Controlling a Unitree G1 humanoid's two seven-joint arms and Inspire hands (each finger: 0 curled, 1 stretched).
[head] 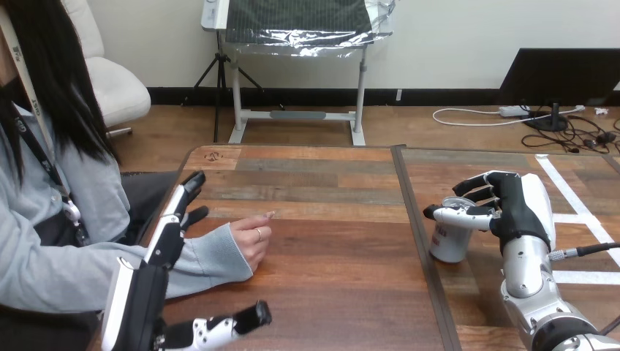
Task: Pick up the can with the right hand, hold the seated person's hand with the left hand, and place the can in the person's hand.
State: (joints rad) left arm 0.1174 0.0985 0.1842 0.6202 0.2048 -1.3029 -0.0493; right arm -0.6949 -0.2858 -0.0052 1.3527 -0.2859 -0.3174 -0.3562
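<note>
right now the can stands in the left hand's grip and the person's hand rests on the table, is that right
Not quite. In the head view the can stands in the grip of the right hand, its fingers curled round it, not the left hand, which is open. The person's hand does rest on the table.

Bright, even light covers the table, with only soft shadows beside the can and the person's hand.

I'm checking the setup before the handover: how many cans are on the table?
1. The can stands on the table's right half, with the right hand closed around its top.
</note>
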